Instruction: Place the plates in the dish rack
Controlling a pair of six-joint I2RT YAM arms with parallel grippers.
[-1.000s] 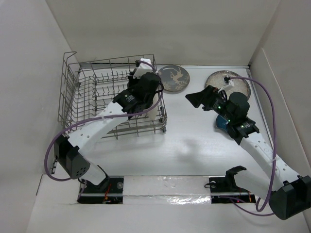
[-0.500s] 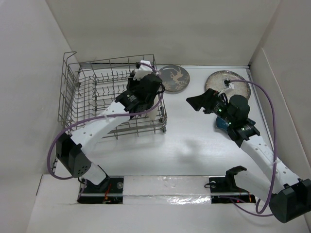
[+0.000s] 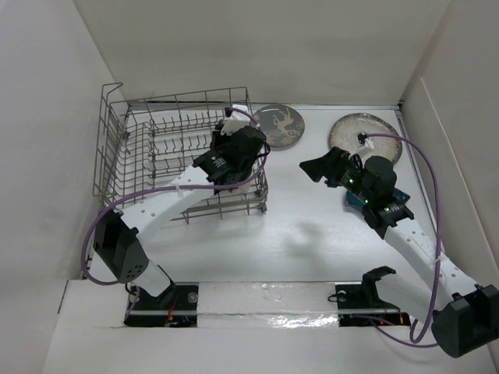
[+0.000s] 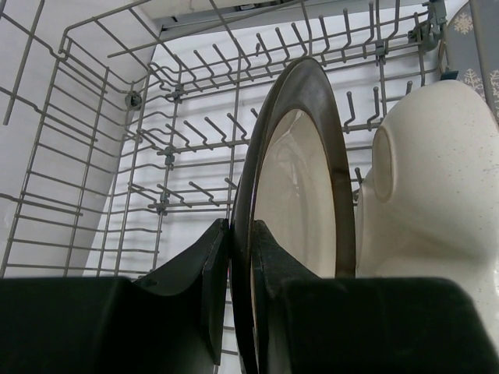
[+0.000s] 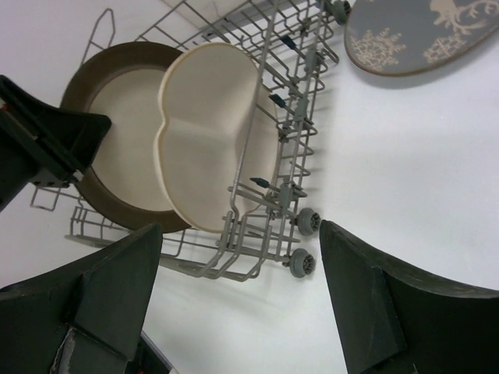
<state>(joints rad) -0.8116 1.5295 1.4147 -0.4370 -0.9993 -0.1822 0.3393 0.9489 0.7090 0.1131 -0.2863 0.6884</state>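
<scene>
Left claw (image 4: 240, 273) is squeezed tight on the edge of the cream plate with the dark brown rim (image 4: 300, 195). One finger sits on each side of the rim. That plate stands up on its edge inside the dish rack (image 4: 93, 156), toward the right end, with rows of thin wire spikes behind it. Right next to it stands the cream plate with three parts (image 4: 437, 179), also up on its edge in the rack and closer to the rack's right wall. The two plates are very close, but I cannot tell if they touch. From above, the left claw (image 3: 238, 152) reaches down into the rack from the near side. The right claw (image 3: 316, 164) is spread wide with nothing in it. It hangs over the white table (image 3: 304, 234), out to the right of the rack, and it points toward the rack. The dark grey plate with the pale deer (image 3: 279, 125) lies flat on the table, just beside the rack's far right corner. The speckled plate (image 3: 365, 128) lies flat too, farther right, well apart from the rack. Something blue (image 3: 355, 201) peeks out from under the right arm.
</scene>
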